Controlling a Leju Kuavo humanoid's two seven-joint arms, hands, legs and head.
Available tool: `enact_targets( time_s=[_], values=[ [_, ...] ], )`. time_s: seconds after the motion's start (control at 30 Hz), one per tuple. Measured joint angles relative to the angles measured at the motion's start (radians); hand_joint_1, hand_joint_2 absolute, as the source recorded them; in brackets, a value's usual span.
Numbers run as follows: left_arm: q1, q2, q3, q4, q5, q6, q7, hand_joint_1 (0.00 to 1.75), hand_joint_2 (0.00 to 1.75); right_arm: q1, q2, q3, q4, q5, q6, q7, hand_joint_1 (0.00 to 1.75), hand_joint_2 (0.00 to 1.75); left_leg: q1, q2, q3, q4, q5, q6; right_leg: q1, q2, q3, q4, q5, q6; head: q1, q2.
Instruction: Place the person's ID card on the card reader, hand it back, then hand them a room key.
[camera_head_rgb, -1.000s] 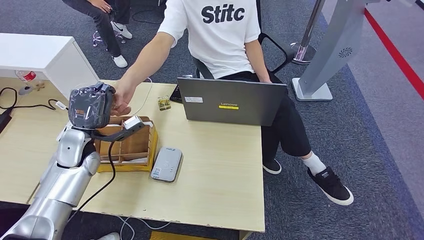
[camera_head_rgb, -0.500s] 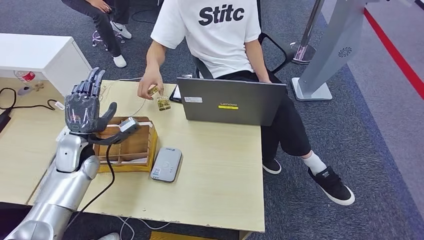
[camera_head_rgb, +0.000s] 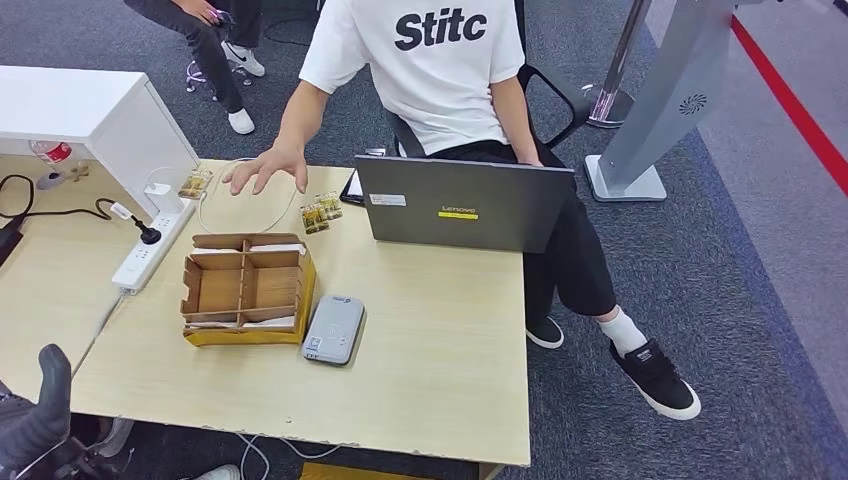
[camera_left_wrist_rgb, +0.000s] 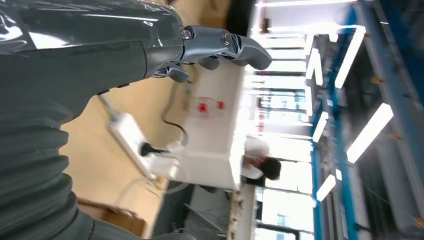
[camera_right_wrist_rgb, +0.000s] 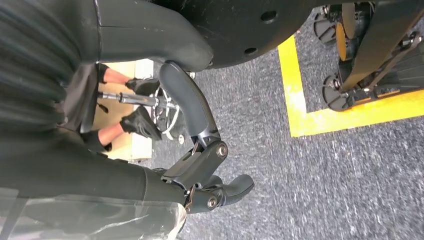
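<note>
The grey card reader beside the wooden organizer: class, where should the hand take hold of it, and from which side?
Grip the card reader across its long edges, coming from above. It lies flat, so only the edges offer purchase; the wooden organizer crowds one side, so nudging it away first may help.

My head view is evenly bright, shadows soft beside the laptop (camera_head_rgb: 462, 205). My left wrist view is blurred, ceiling lights (camera_left_wrist_rgb: 367, 132) glaring.
</note>
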Motion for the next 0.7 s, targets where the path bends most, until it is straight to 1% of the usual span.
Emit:
enact_targets(
  time_s=[0.03, 0.1, 0.13, 0.2, 0.27, 0.37, 0.4, 0.47, 0.5, 0.53, 0.6, 0.63, 0.67, 0.7],
  values=[
    [-0.015, -0.016, 0.086, 0.064, 0.024, -0.04, 0.003, 0.0, 1.75, 0.0, 0.003, -0.001, 0.0, 0.01, 0.001, 0.006, 0.0, 1.75, 0.0, 0.0, 0.001, 0.0, 0.0, -0.001, 0.0, 0.0, 0.001, 0.0, 0.0, 0.0, 0.0, 0.0],
    [-0.058, -0.028, 0.239, 0.233, 0.034, -0.074, 0.008, 0.0, 1.75, -0.001, 0.007, -0.001, 0.0, 0.027, 0.003, 0.012, 0.0, 1.75, 0.001, 0.0, 0.002, -0.001, 0.001, -0.003, 0.001, 0.001, 0.002, 0.0, 0.001, -0.001, -0.001, 0.0],
    [-0.082, -0.024, 0.31, 0.337, 0.033, -0.078, 0.008, 0.0, 1.75, -0.001, 0.009, -0.001, 0.0, 0.035, 0.004, 0.013, 0.0, 1.75, 0.001, 0.0, 0.002, -0.001, 0.001, -0.003, 0.001, 0.001, 0.002, 0.001, 0.001, -0.002, -0.001, 0.0],
    [-0.118, -0.003, 0.422, 0.536, 0.021, -0.066, 0.007, 0.0, 1.75, -0.002, 0.011, -0.001, 0.0, 0.048, 0.007, 0.009, 0.0, 1.75, 0.002, 0.001, 0.003, -0.001, 0.002, -0.004, 0.001, 0.002, 0.002, 0.001, 0.002, -0.003, -0.002, 0.0],
    [-0.143, 0.022, 0.5, 0.704, 0.006, -0.045, 0.004, 0.0, 1.75, -0.002, 0.011, 0.0, 0.0, 0.058, 0.008, 0.006, 0.0, 1.75, 0.002, 0.0, 0.003, -0.001, 0.002, -0.004, 0.002, 0.001, 0.001, 0.001, 0.002, -0.003, -0.003, 0.0],
    [-0.176, 0.057, 0.573, 0.9, -0.024, 0.019, 0.022, 0.0, 1.75, -0.004, 0.012, 0.002, 0.0, 0.071, 0.007, 0.004, 0.0, 1.75, 0.001, -0.002, 0.002, -0.001, 0.002, -0.004, 0.001, -0.001, 0.002, 0.001, 0.002, -0.003, -0.001, 0.0],
    [-0.188, 0.071, 0.59, 0.967, -0.037, 0.058, 0.045, 0.0, 1.75, -0.005, 0.012, 0.004, 0.0, 0.078, 0.006, 0.003, 0.0, 1.75, 0.001, -0.002, 0.002, -0.001, 0.002, -0.004, 0.001, -0.001, 0.002, 0.001, 0.002, -0.003, -0.001, 0.0],
    [-0.212, 0.099, 0.616, 1.1, -0.072, 0.15, 0.125, 0.0, 1.75, -0.007, 0.013, 0.006, 0.0, 0.093, 0.006, 0.003, 0.0, 1.75, 0.001, -0.003, 0.002, -0.001, 0.002, -0.004, 0.001, -0.001, 0.002, 0.001, 0.002, -0.003, -0.001, 0.0],
    [-0.22, 0.107, 0.622, 1.159, -0.098, 0.194, 0.18, 0.44, 1.75, -0.007, 0.013, 0.007, 0.0, 0.097, 0.007, 0.004, 0.0, 1.75, 0.001, -0.003, 0.002, -0.001, 0.002, -0.004, 0.001, -0.001, 0.002, 0.001, 0.002, -0.003, -0.001, 0.0],
    [-0.227, 0.114, 0.625, 1.211, -0.13, 0.23, 0.248, 0.87, 1.75, -0.007, 0.013, 0.007, 0.0, 0.101, 0.009, 0.006, 0.26, 1.75, 0.001, -0.003, 0.002, 0.0, 0.002, -0.004, 0.001, -0.001, 0.002, 0.0, 0.002, -0.003, -0.001, 0.0],
    [-0.238, 0.119, 0.624, 1.302, -0.189, 0.269, 0.421, 1.75, 1.75, -0.008, 0.011, 0.008, 0.0, 0.106, 0.02, 0.011, 0.79, 1.75, 0.001, -0.003, 0.002, 0.0, 0.002, -0.004, 0.001, -0.002, 0.002, 0.0, 0.002, -0.003, -0.001, 0.0],
    [-0.244, 0.119, 0.622, 1.34, -0.207, 0.274, 0.503, 1.75, 1.75, -0.008, 0.01, 0.008, 0.0, 0.109, 0.029, 0.013, 1.05, 1.75, 0.001, -0.003, 0.002, 0.0, 0.002, -0.004, 0.001, -0.002, 0.002, 0.0, 0.002, -0.003, -0.001, 0.0],
    [-0.249, 0.116, 0.62, 1.373, -0.217, 0.273, 0.565, 1.75, 1.75, -0.008, 0.009, 0.008, 0.0, 0.111, 0.038, 0.015, 1.05, 1.75, 0.001, -0.003, 0.002, 0.0, 0.002, -0.004, 0.001, -0.001, 0.002, 0.0, 0.002, -0.003, -0.001, 0.0],
    [-0.251, 0.114, 0.619, 1.387, -0.219, 0.272, 0.594, 1.75, 1.75, -0.008, 0.008, 0.008, 0.0, 0.112, 0.043, 0.015, 1.05, 1.75, 0.001, -0.003, 0.002, 0.0, 0.002, -0.004, 0.001, -0.001, 0.002, 0.0, 0.002, -0.003, -0.001, 0.0]
  ],
)
